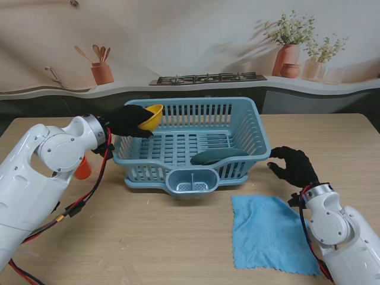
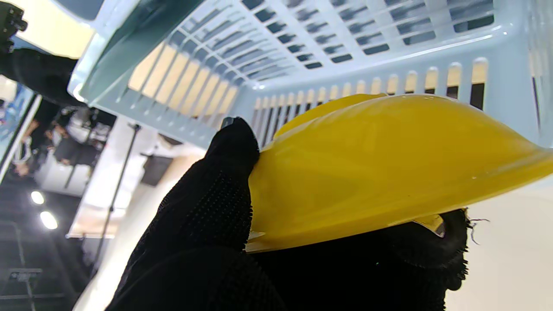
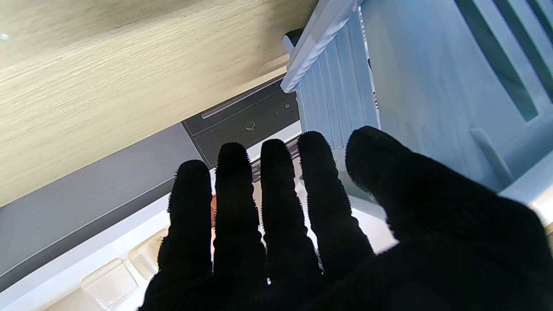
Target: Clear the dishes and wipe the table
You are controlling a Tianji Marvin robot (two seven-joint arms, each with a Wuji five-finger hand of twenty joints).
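A: We are working at a wooden table (image 1: 178,237) in front of a kitchen backdrop. Nearest to us, the blue cloth (image 1: 270,233) is lying flat on the right, just beside our right arm.

B: And our right hand (image 1: 294,166) is hovering a little farther out, by the right end of the rack (image 1: 249,127), fingers (image 3: 276,181) spread and holding nothing. We cannot tell whether it is touching the rack's wall.

A: On the left, an orange cup (image 1: 83,168) is peeking out from behind our left arm. Farther still, our left hand (image 1: 127,120) is gripping the yellow bowl (image 1: 151,117) at the rack's far left corner, the bowl tilted on edge over the rim.

B: From the wrist, the thumb (image 2: 231,147) is pressing on the bowl's outer wall and the other fingers are wrapping under its lip. It looks like glossy plastic, so we are judging it light, stiff and a bit slippery; a pinch across the rim seems right.

A: A dark green plate (image 1: 217,157) is already lying inside the rack.

B: The cloth should handle the opposite way: soft and limp, best bunched from the middle or taken by an edge. Beyond everything, the stove and plant pots are only painted scenery.
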